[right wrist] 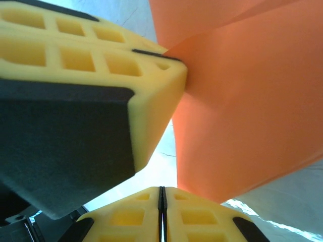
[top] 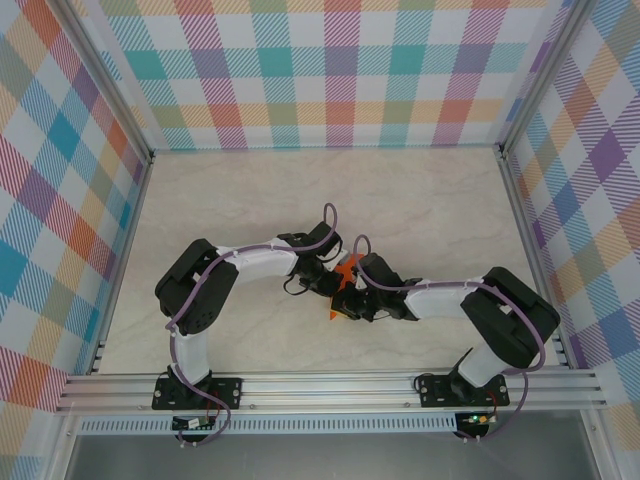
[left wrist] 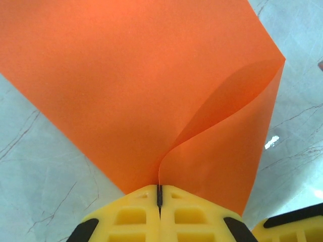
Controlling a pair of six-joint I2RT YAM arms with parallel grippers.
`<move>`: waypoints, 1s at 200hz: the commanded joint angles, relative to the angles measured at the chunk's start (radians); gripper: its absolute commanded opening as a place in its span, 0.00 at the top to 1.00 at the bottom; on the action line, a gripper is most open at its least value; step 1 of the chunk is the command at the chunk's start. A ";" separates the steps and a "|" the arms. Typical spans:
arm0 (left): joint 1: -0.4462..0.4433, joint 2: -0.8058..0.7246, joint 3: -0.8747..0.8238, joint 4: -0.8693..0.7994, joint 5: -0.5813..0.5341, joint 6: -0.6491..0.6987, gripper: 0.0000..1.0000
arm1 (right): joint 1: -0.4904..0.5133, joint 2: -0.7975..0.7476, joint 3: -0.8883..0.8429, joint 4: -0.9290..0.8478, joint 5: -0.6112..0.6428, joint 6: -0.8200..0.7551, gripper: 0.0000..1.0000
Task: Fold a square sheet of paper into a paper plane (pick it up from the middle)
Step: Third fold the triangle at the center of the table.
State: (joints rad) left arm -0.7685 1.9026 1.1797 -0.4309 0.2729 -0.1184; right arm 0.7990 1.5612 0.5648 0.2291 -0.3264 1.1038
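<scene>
At the edge of the orange sheet of paper, the left gripper pinches it; just beside it, the right gripper holds its 2 fingers slightly apart.

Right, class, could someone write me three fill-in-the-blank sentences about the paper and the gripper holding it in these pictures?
1. The sheet of paper is ___ in colour.
2. The left gripper is not open but ___, pinching the sheet.
3. Its fingers are ___ in colour.

Missing words: orange; shut; yellow.
</scene>
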 commanded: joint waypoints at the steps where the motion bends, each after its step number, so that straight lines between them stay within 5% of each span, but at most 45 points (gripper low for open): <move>1: 0.004 0.041 -0.012 -0.031 0.003 -0.001 1.00 | 0.020 0.038 0.001 0.021 -0.009 0.013 0.90; 47: 0.005 0.039 -0.011 -0.033 0.003 0.000 1.00 | 0.029 0.109 -0.023 0.024 0.014 0.011 0.90; 109: 0.005 0.039 -0.014 -0.032 0.005 0.001 1.00 | 0.037 -0.015 0.002 -0.055 0.023 -0.005 0.89; 153: 0.005 0.041 -0.009 -0.035 0.005 0.002 1.00 | 0.054 0.084 0.011 0.012 -0.002 0.015 0.89; 200: 0.006 0.036 -0.005 -0.042 -0.001 0.003 1.00 | 0.076 0.116 0.034 -0.145 0.085 0.031 0.90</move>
State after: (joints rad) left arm -0.7685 1.9026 1.1809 -0.4347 0.2771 -0.1181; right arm 0.8532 1.6436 0.6010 0.2188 -0.3088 1.1229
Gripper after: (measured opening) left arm 0.045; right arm 0.098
